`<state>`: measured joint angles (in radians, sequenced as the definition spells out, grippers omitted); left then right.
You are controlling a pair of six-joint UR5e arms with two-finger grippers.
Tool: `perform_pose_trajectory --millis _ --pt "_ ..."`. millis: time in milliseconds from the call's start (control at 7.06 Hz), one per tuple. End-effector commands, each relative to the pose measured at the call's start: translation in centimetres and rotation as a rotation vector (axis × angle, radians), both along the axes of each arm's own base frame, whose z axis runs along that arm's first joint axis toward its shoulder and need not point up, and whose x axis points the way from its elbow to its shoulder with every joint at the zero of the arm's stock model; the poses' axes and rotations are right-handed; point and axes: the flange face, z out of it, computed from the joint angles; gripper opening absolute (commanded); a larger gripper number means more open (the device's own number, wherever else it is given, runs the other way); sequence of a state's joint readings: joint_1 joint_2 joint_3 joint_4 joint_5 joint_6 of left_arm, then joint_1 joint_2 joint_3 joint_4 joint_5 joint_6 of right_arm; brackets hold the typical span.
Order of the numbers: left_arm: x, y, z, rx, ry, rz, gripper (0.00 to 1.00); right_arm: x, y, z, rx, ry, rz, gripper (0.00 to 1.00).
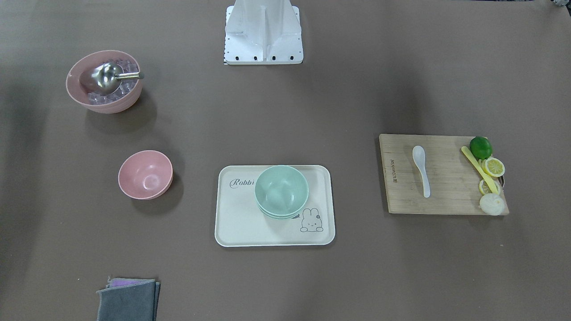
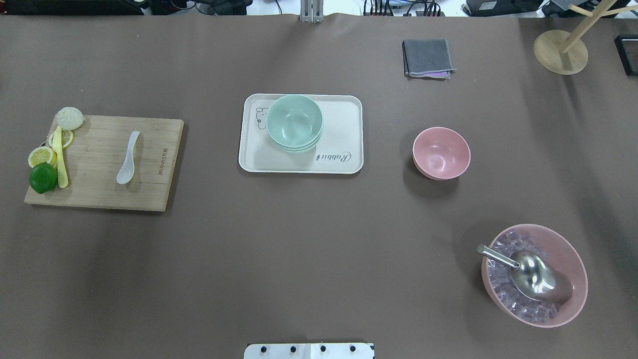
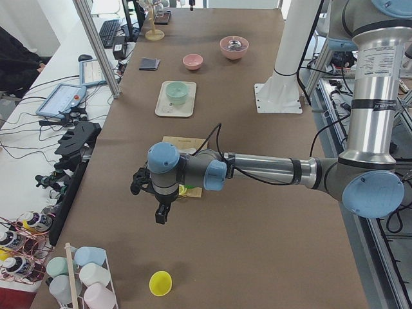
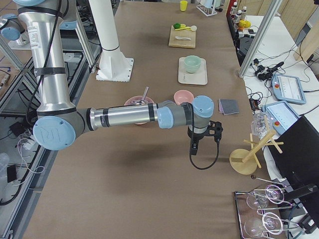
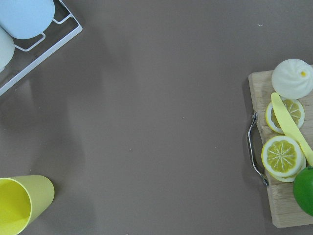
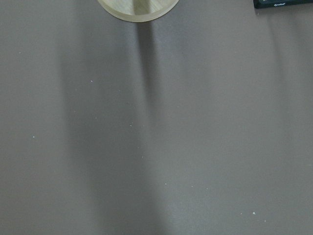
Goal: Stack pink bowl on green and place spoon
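The small pink bowl [image 1: 145, 174] [image 2: 441, 152] stands upright on the brown table, beside the cream tray [image 1: 236, 223] [image 2: 344, 114]. The stack of mint-green bowls [image 1: 281, 191] [image 2: 294, 122] sits on that tray. The white spoon [image 1: 421, 169] [image 2: 128, 158] lies on the wooden cutting board [image 1: 446, 200] [image 2: 94, 194]. My left gripper [image 3: 161, 212] hovers past the board's outer end, away from the spoon. My right gripper [image 4: 193, 147] hovers over bare table beyond the pink bowl. Both show only in the side views, so I cannot tell whether they are open or shut.
A large ridged pink bowl [image 1: 105, 82] [image 2: 534, 274] holds ice cubes and a steel scoop. Lime, lemon slices, a bun and a yellow utensil [image 5: 288, 122] lie at the board's end. A folded grey cloth [image 2: 427, 58], a wooden stand [image 2: 560, 52] and a yellow cup [image 5: 22, 203] are nearby.
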<state>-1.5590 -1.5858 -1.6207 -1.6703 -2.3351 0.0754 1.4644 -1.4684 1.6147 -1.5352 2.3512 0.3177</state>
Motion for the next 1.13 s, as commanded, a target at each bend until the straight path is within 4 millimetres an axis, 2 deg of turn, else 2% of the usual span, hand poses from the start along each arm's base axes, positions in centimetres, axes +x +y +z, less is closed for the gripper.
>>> perform_pose_trajectory --millis 0,709,850,992 --pt "0.2 -0.4 -0.9 0.015 0.0 0.002 0.98 -0.1 -0.3 -0.5 0.007 0.0 0.0 1.0" --pt "0.2 0.7 0.2 -0.009 0.011 0.0 0.98 -0.1 -0.5 -0.7 0.014 -0.002 -0.001 1.0" --pt "0.3 0.1 -0.3 -0.067 0.024 -0.068 0.98 -0.3 -0.5 -0.7 0.013 -0.002 -0.003 1.0" --pt "0.3 0.4 -0.6 -0.072 0.026 -0.08 0.98 -0.3 -0.4 -1.0 0.018 -0.002 -0.003 1.0"
